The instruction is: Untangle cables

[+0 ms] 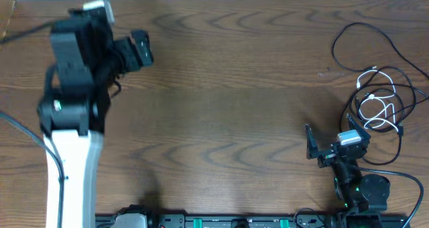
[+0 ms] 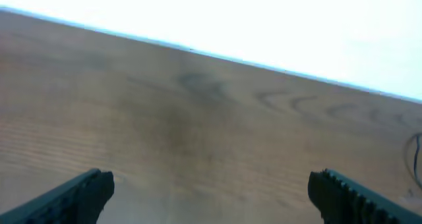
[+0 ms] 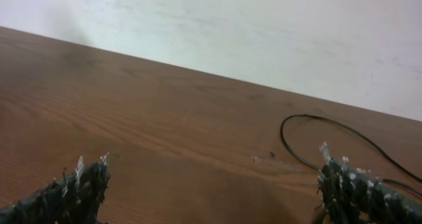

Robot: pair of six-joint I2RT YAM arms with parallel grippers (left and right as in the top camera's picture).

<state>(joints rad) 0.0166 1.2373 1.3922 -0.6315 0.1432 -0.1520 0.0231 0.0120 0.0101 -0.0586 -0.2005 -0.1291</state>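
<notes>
Soft, even light falls on the brown wood-grain table (image 1: 234, 87). The overhead view is sharp, with a faint shadow at near left. The left wrist view is blurred, its far pale wall (image 2: 264, 20) blown out to white. The right wrist view is dimmer and warmer, with the thin black cable (image 3: 330, 120) crisp.

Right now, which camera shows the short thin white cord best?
Overhead: the short thin white cord lies looped among thin black cables. Right wrist catches only a black loop; left wrist shows no white.
</notes>
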